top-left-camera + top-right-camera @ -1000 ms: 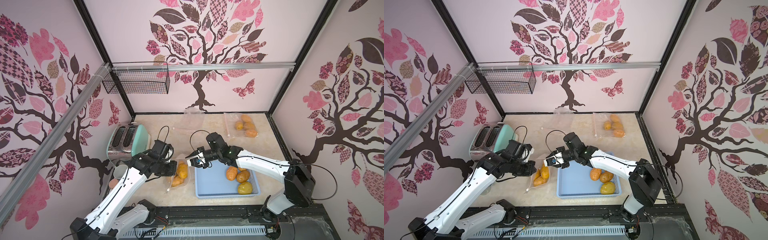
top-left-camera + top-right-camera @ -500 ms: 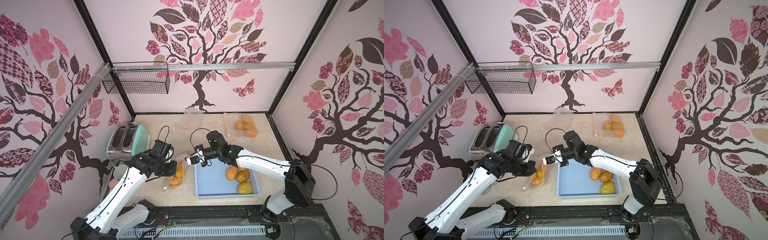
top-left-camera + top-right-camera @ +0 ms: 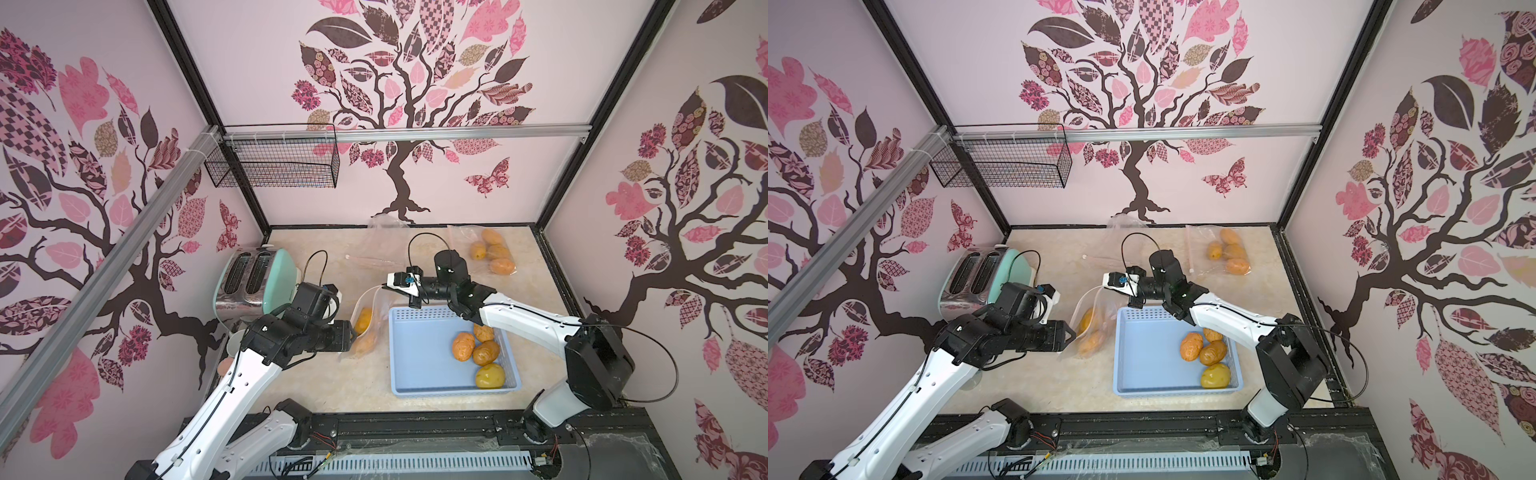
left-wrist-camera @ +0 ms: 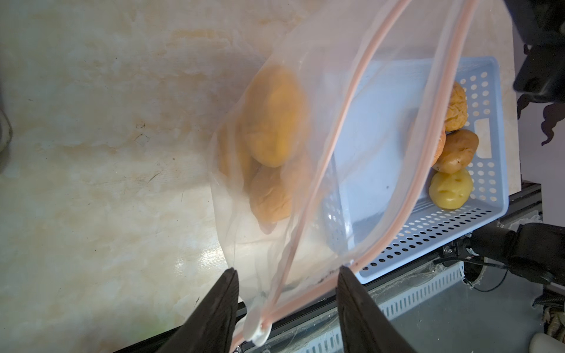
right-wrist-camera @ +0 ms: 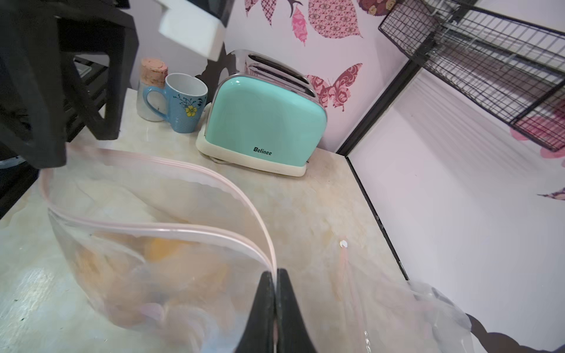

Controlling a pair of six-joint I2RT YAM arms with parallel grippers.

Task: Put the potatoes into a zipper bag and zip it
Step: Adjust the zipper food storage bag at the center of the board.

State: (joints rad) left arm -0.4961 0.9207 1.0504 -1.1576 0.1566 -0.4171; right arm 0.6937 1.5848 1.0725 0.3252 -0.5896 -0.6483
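A clear zipper bag (image 3: 374,309) with a pink track hangs beside the blue basket (image 3: 419,361), holding a few orange-brown potatoes (image 3: 365,320). My right gripper (image 5: 276,273) is shut on one end of the bag's track and holds it up (image 3: 384,287). My left gripper (image 4: 287,270) stands open at the other end. The white slider (image 4: 260,331) and the joined track lie loose between its fingers. In the basket lie several potatoes (image 3: 484,353), one of them yellow-green (image 3: 490,376). The bag's mouth (image 5: 159,195) gapes wide.
A second bag of potatoes (image 3: 492,251) and an empty clear bag (image 3: 382,241) lie at the back. A mint toaster (image 3: 253,282), a blue mug (image 5: 183,104) and a corked jar (image 5: 153,88) stand at the left. A wire basket (image 3: 274,162) hangs on the wall.
My right gripper has shut on the bag's track and lifted that end. My left gripper, shut on the other end before, has opened.
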